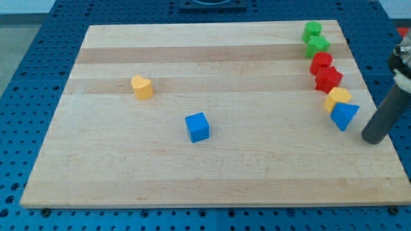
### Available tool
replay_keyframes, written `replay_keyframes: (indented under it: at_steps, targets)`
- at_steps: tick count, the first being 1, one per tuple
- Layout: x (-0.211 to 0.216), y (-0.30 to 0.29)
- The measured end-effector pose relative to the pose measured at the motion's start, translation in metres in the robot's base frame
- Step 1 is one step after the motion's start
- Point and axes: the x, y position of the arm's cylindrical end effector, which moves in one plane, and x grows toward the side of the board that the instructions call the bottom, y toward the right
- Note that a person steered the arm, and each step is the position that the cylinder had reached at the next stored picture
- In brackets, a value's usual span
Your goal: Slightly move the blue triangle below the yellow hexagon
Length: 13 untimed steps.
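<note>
The blue triangle [344, 116] lies near the board's right edge, touching the lower side of the yellow hexagon [337, 98]. My tip [372, 139] is just to the right of and slightly below the blue triangle, a small gap apart from it. The dark rod rises from the tip toward the view's upper right.
Above the hexagon runs a line of blocks: a red star-like block [328, 79], a red block [321, 63], a green star-like block [316, 45] and a green block [313, 29]. A blue cube [197, 127] sits mid-board. A yellow heart-like block [142, 86] lies left. The wooden board [96, 167] rests on a blue pegboard.
</note>
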Motion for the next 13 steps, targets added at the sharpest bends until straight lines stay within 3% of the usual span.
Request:
replay_keyframes:
  at_steps: [5,13]
  targets:
    - [-0.053,0.009]
    - [-0.036,-0.016]
